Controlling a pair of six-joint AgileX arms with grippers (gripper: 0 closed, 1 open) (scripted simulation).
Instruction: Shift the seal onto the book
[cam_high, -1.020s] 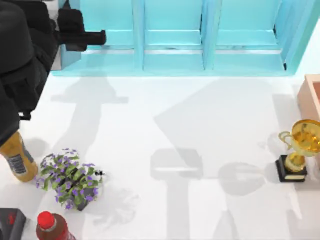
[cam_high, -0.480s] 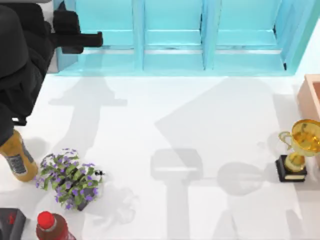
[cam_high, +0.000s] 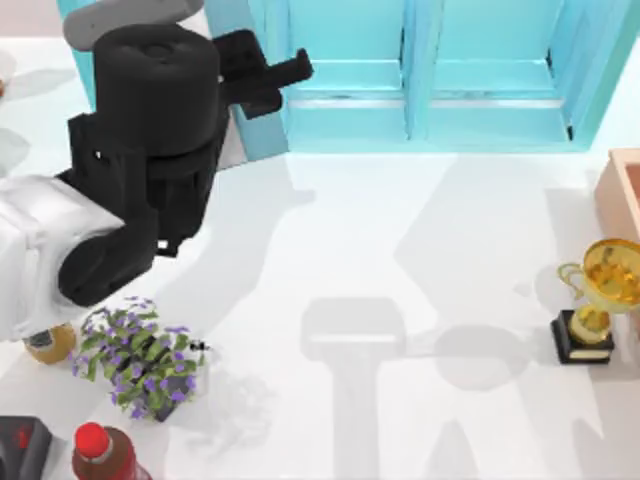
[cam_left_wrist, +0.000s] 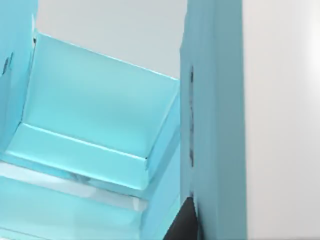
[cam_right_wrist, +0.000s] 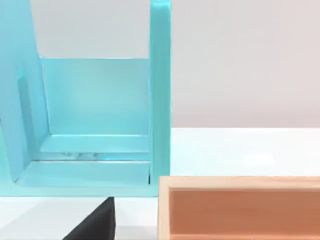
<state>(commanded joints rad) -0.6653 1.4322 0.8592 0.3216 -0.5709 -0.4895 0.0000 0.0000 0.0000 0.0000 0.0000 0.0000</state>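
Swung rightward since before, left gripper (cam_high: 300, 70) now reaches the teal shelf unit (cam_high: 420, 75) at 12 o'clock, jaws' state indiscernible.

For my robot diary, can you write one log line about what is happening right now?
left gripper: at shelf unit, top left | plant: lower left | trophy: right edge

Left arm (cam_high: 140, 160): bulky matte-black cylindrical housings joined to a white link.
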